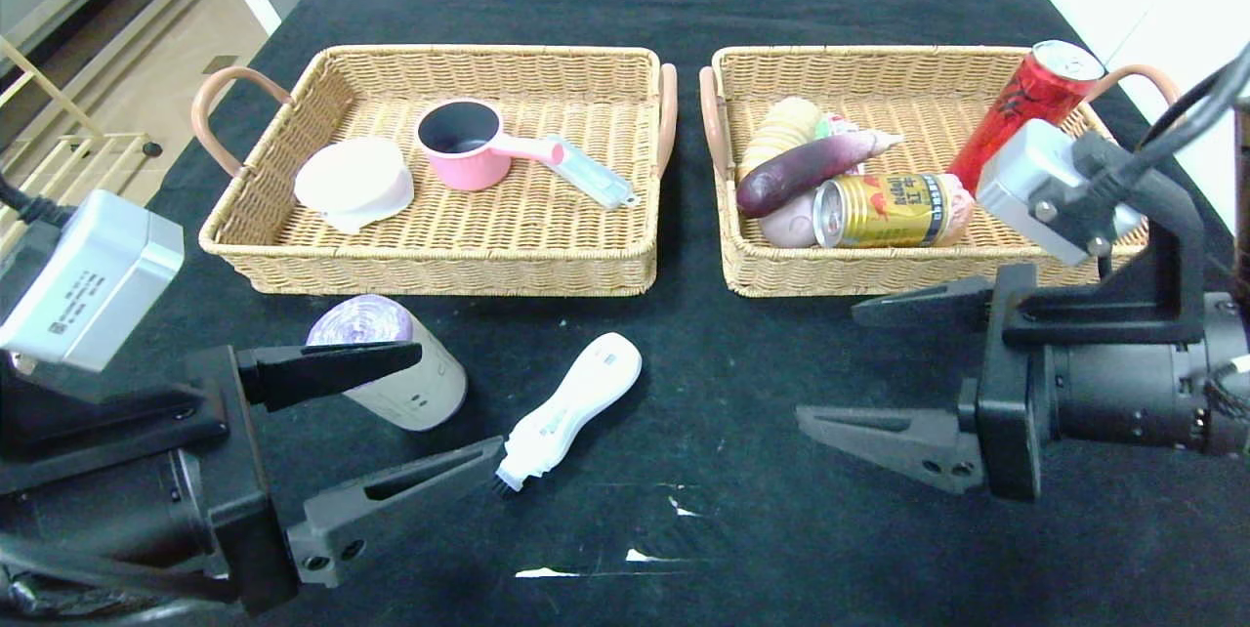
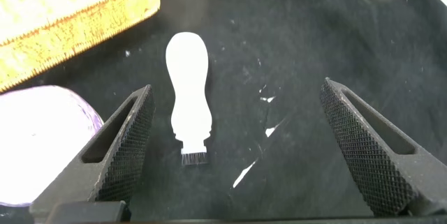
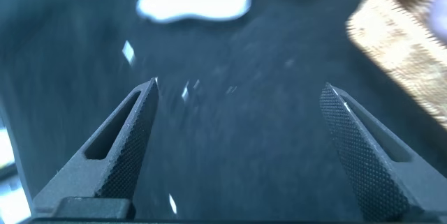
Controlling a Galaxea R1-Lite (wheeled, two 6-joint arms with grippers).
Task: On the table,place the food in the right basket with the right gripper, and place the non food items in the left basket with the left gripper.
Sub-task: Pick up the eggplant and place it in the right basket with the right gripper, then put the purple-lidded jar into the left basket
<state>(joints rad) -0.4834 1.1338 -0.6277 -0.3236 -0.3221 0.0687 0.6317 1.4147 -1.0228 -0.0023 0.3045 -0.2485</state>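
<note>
Two non-food items are left on the surface (image 1: 830, 549), so I judge the food half done and the left arm's turn in hand. Nearest me, the left gripper (image 1: 420, 412) hangs low at the front left with its jaws spread wide and nothing between them; the right gripper (image 1: 859, 368) sits at the front right, jaws likewise apart and empty (still moving, I'd say).

Just beyond the left jaws lies the brush (image 1: 574, 407), flat on the cloth, bristles toward me, handle angled away to the right. Beside it on the left, the roll (image 1: 391, 363) stands on its end, partly behind the upper finger. I'd take either next: drop over it, square the jaws across its narrow width, close, lift.

Farther off, the left basket (image 1: 430, 266) already holds a pink saucepan (image 1: 469, 146) and a white lid (image 1: 354, 180), so I'd release in the bare front half. Its front wall stands between item and drop, so the lift must clear it.

The right basket (image 1: 937, 275) holds the eggplant (image 1: 801, 173), gold can (image 1: 894, 210), potato (image 1: 789, 222) and red can (image 1: 1025, 109), which leans on the far right rim.
</note>
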